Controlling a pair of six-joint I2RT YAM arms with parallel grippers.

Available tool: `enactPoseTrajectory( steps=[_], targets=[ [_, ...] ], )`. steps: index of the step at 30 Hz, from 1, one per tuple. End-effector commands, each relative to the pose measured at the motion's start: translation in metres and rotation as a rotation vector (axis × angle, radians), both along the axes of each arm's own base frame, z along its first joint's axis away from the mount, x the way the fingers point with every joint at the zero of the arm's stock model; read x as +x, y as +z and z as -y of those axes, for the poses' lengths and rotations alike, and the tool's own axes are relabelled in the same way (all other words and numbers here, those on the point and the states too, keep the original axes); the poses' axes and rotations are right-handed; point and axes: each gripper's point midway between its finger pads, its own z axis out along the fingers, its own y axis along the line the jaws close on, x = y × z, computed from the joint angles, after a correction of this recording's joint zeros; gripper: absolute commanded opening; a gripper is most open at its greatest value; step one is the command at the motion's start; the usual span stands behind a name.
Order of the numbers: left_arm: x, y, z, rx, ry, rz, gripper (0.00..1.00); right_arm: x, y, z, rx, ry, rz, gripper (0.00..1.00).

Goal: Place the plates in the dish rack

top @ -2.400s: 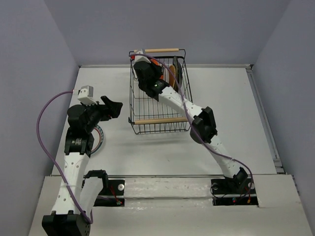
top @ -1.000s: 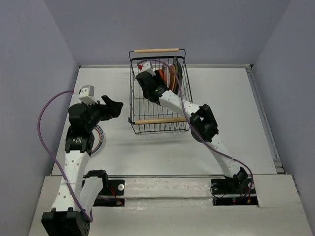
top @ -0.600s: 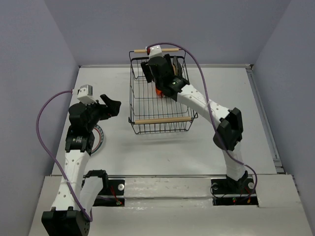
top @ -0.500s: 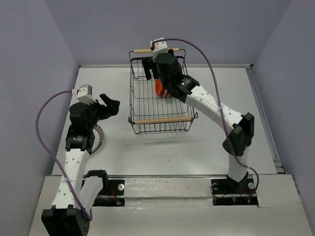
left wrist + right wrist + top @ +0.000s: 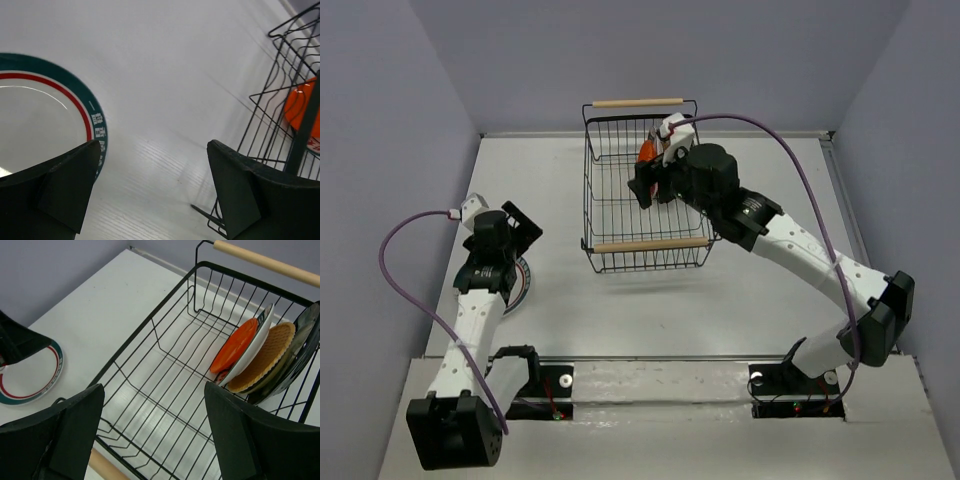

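Observation:
The black wire dish rack (image 5: 588, 200) stands at the table's back middle. Against its right end lean several plates: an orange one (image 5: 234, 345), a white teal-rimmed one (image 5: 256, 336), a tan woven one (image 5: 267, 360) and a dark-rimmed one (image 5: 302, 340). Another teal-rimmed white plate (image 5: 523, 282) lies flat on the table at the left. My right gripper (image 5: 645, 185) hovers open above the rack's middle (image 5: 154, 387), holding nothing. Over the flat plate's right edge (image 5: 97, 125) my left gripper (image 5: 152, 145) stands open and empty, left of the rack (image 5: 280, 100).
The rack has two light wooden handles, one at the back (image 5: 638, 102) and one at the front (image 5: 645, 245). Grey walls close in the table at the back and both sides. The left part of the rack floor (image 5: 150, 390) holds no plates.
My right gripper let go of the orange plate in the rack, opened, rose and drew back over the rack's middle. My left arm tipped down towards the flat plate.

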Motion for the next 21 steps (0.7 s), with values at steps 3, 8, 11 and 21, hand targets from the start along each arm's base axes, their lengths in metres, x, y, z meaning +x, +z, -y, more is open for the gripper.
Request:
enactPoseTrajectory(
  steps=[3, 8, 11, 21],
  targets=[
    [-0.001, -0.042, -0.033, 0.0, 0.188, -0.135, 0.99, -0.036, 0.042, 0.011, 0.135, 0.095, 0.081, 0.86],
    [0.003, -0.065, -0.043, 0.018, 0.244, -0.206, 0.93, -0.045, 0.048, 0.024, 0.16, 0.078, 0.107, 0.87],
    [0.001, -0.088, -0.041, 0.001, 0.258, -0.263, 0.87, -0.047, 0.048, 0.03, 0.165, 0.063, 0.115, 0.87],
    [0.016, -0.138, -0.023, -0.031, 0.207, -0.342, 0.71, -0.057, 0.055, 0.038, 0.194, 0.074, 0.136, 0.87]
  ],
)
